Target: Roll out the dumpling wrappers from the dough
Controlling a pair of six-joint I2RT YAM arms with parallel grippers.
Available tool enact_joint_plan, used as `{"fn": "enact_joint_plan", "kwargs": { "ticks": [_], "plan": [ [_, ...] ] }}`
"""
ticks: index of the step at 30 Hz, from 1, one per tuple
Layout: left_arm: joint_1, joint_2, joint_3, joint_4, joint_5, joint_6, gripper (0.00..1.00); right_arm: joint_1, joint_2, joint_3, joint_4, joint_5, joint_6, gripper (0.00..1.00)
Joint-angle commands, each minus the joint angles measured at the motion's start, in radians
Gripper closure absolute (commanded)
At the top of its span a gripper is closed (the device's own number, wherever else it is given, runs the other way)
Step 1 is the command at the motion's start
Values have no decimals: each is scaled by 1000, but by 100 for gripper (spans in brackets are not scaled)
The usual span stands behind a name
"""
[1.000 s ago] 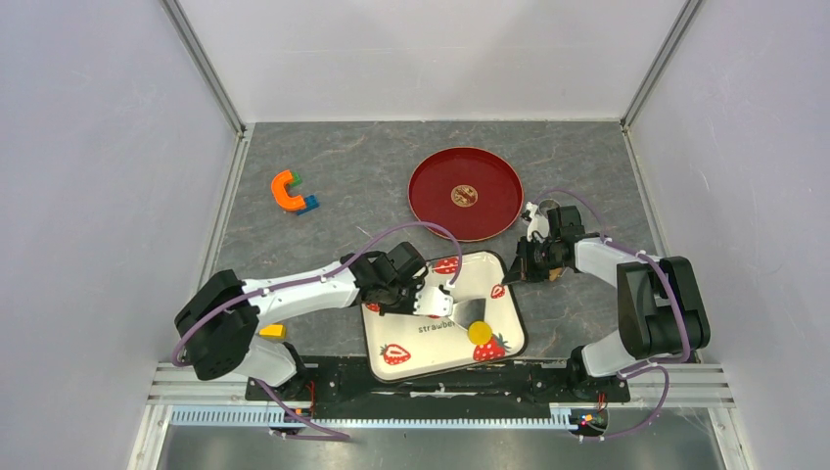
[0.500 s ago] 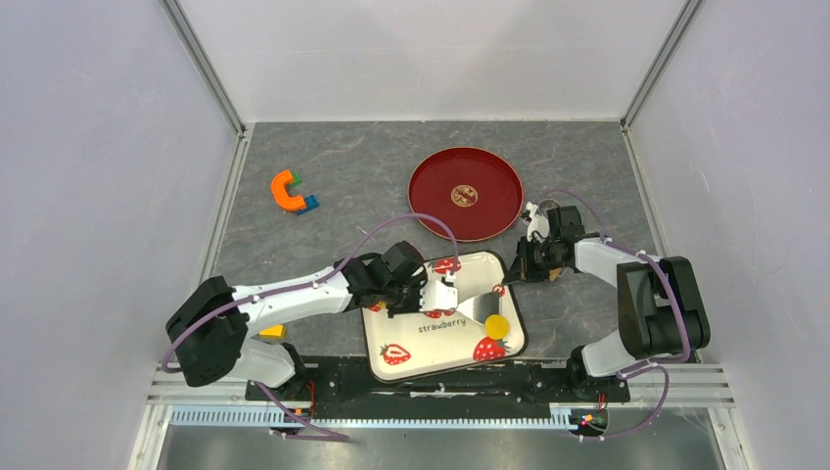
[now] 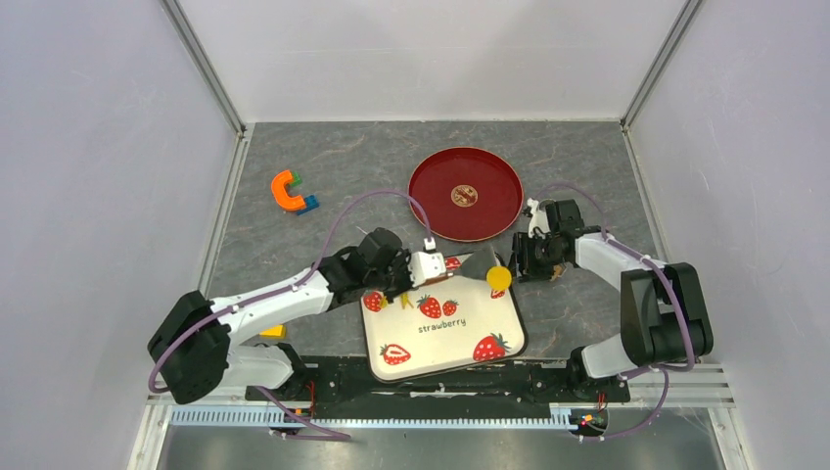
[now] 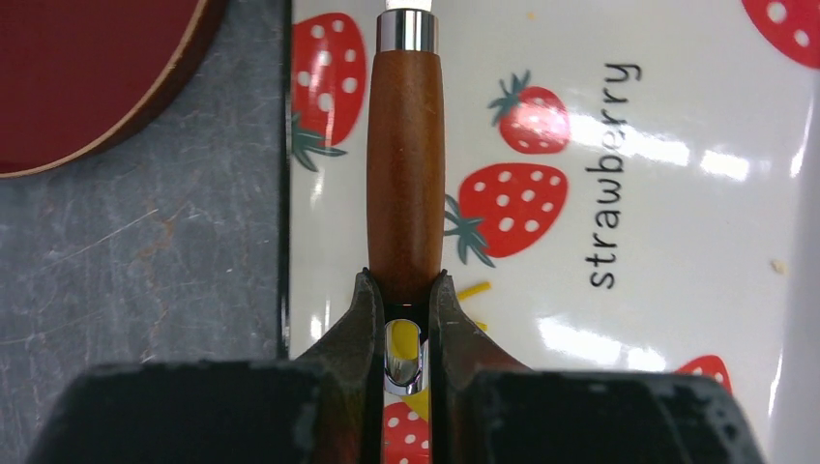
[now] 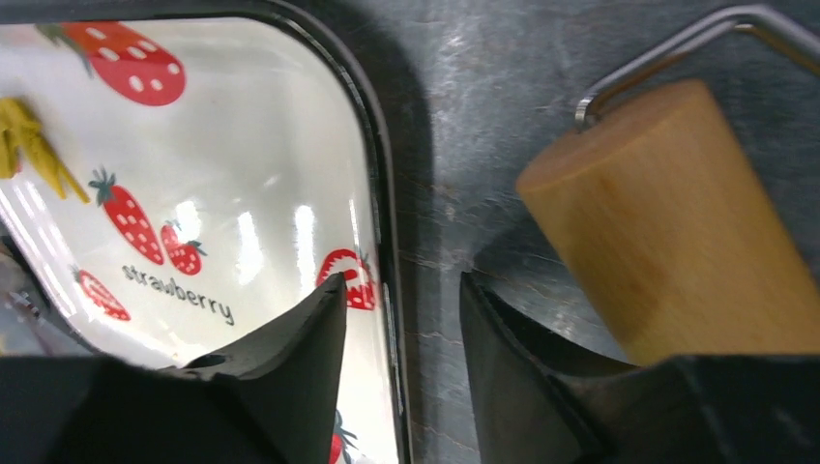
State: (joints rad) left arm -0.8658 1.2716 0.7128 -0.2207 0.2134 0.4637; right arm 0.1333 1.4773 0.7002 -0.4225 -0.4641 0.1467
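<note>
My left gripper (image 3: pixel 419 267) is shut on the brown wooden handle (image 4: pixel 405 155) of a spatula. Its grey blade (image 3: pixel 478 263) is over the far right corner of the strawberry tray (image 3: pixel 440 343). A small round yellow dumpling wrapper (image 3: pixel 499 277) sits at the blade's tip. A thin yellow dough scrap (image 3: pixel 403 301) lies on the tray and also shows in the right wrist view (image 5: pixel 29 145). My right gripper (image 3: pixel 522 261) is open, its jaws either side of the tray's right rim (image 5: pixel 379 193). A wooden roller (image 5: pixel 667 222) lies just beside it.
A red round plate (image 3: pixel 465 193) stands just beyond the tray. An orange and blue toy (image 3: pixel 292 191) lies at the far left. A small yellow block (image 3: pixel 272 332) sits by the left arm's base. Grey walls close in both sides.
My left gripper has moved away from the near edge, carrying the spatula and the yellow disc from the tray's near right part to its far right corner. The right arm has barely moved.
</note>
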Motion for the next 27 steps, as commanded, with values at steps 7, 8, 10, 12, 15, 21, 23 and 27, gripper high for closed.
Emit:
{"fn": "enact_joint_plan", "kwargs": {
  "ticks": [7,8,10,12,15,21,23,27],
  "plan": [
    [144,-24,50,197,26,-143,98,-1,-84,163,-70,160,26,49],
    [157,-12,63,203,22,-152,98,0,-86,181,-82,178,25,51],
    [177,17,96,203,4,-175,98,-1,-88,230,-102,213,11,55],
    [194,53,137,187,-22,-206,98,0,-85,281,-120,228,-3,62],
    [214,115,203,156,-42,-226,98,5,-61,359,-134,219,-6,77],
    [229,217,317,83,-156,-226,98,35,30,512,-133,199,9,100],
    [235,239,342,76,-192,-233,98,51,69,572,-125,197,17,100],
    [245,293,400,23,-240,-217,98,91,168,701,-106,166,37,100]
  ]
}}
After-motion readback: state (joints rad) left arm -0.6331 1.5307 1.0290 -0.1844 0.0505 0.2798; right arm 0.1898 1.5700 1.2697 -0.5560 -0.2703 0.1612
